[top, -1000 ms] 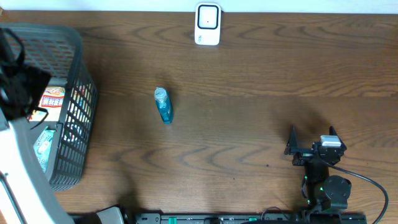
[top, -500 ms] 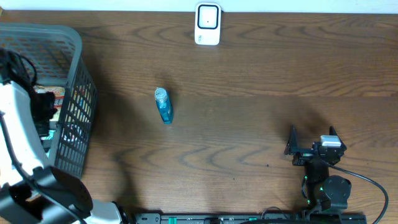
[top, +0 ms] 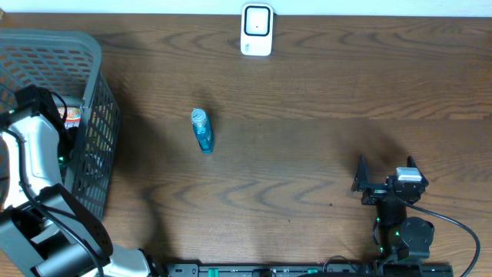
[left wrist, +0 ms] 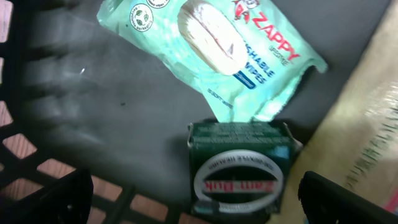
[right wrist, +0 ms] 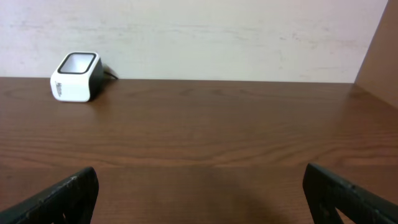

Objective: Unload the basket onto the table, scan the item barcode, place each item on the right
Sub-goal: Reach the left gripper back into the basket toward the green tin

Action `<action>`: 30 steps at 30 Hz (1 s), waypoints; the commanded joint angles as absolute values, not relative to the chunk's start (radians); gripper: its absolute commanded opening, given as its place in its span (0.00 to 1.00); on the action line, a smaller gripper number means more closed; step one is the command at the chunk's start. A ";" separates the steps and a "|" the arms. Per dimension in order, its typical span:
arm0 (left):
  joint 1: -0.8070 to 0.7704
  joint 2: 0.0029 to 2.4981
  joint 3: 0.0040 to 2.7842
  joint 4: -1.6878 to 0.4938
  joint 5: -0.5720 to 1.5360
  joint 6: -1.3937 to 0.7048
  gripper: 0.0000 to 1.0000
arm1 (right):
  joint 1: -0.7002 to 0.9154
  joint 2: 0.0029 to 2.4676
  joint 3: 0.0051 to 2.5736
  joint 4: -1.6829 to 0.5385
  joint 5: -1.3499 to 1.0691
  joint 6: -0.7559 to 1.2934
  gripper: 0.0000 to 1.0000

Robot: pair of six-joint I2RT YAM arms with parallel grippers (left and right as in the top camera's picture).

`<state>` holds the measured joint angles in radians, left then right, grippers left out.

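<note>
**Left arm drops into basket, fingers wide, nothing picked**

The left gripper (left wrist: 202, 202) has swung down inside the basket (top: 92, 54) in the last second, so a pick is probably starting and nothing is scanned yet. Its fingers are spread wide and empty, hovering over a green box (left wrist: 239, 168) that touches a wipes pack (left wrist: 211, 43). The blue bottle (top: 202, 129) lies unmoved on the table. The scanner (top: 257, 29) sits at the far edge, well apart. The right gripper (top: 386, 163) is parked, spread wide and empty.
</note>
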<state>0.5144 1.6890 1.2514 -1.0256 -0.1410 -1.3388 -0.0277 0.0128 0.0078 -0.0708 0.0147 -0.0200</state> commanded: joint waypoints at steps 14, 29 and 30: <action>0.514 1.790 1.188 -0.832 -0.142 -1.370 0.98 | -0.013 0.007 0.006 -0.072 0.009 -0.035 0.99; 0.530 1.835 1.193 -0.828 -0.142 -1.247 0.50 | -0.013 0.007 0.006 -0.072 0.009 -0.035 0.99; 0.534 1.829 1.197 -0.828 -0.141 -1.234 0.46 | -0.013 0.007 0.006 -0.072 0.009 -0.035 0.99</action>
<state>0.5175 1.8385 1.1957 -0.8215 -0.1364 -1.2907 -0.0277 0.0128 0.0078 -0.0708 0.0147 -0.0200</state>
